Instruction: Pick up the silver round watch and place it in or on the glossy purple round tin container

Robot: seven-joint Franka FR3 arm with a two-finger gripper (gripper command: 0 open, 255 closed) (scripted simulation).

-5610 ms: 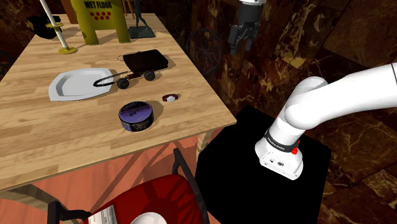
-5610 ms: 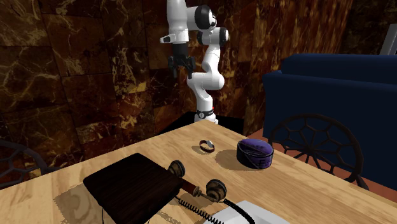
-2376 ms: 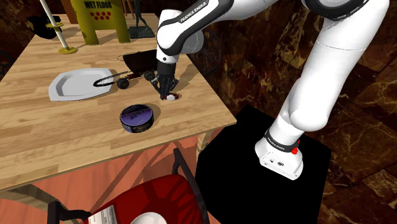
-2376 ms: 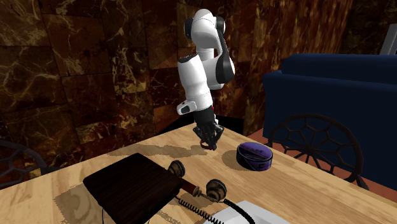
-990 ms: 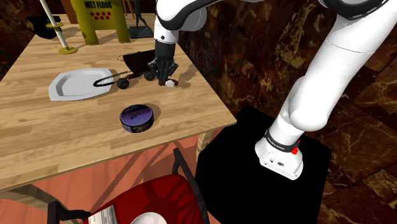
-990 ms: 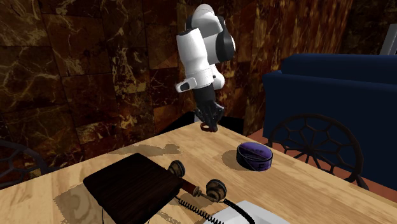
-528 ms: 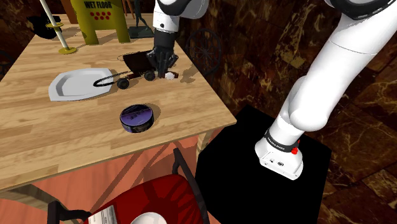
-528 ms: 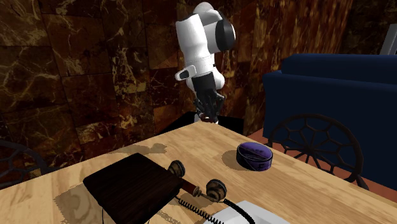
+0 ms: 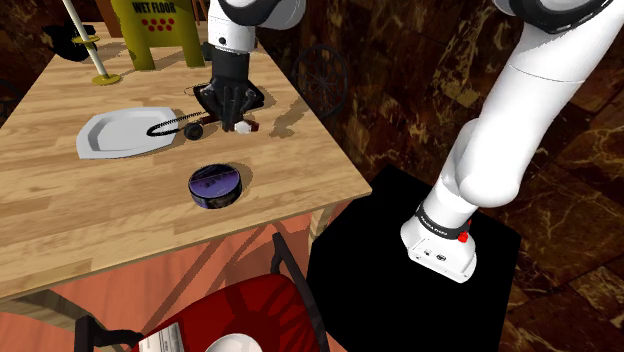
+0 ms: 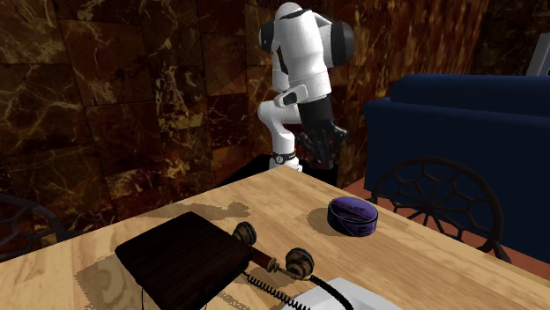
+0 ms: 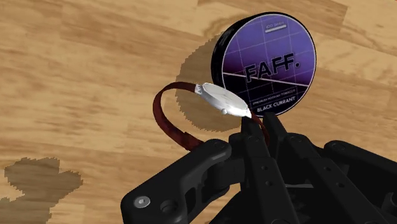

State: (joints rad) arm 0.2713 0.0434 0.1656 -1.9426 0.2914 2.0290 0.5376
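Note:
My black gripper [image 9: 238,121] hangs well above the wooden table [image 9: 90,215], shut on the watch. The watch [image 11: 222,100] has a silver round face and a dark red strap, and its face edge is pinched between my fingertips [image 11: 254,135]. In the shoulder view the watch [image 9: 243,127] is a small pale spot under the hand. The round purple tin [image 11: 270,63] with a black wall lies on the table below and just beyond the watch. The tin [image 9: 215,185] sits near the table's front edge. In the second exterior view the gripper [image 10: 324,160] hovers above the tin [image 10: 353,214].
A white plate [image 9: 120,132], a black box [image 9: 250,95] and a corded handset [image 9: 190,125] lie behind the tin. A yellow wet-floor sign [image 9: 155,30] stands at the back. A red chair [image 9: 250,315] is by the table's front edge, a blue sofa [image 10: 467,132] beyond.
The gripper, still shut on the watch, has swung toward the shoulder view's left and turned. In the second exterior view it has moved right, to above the tin.

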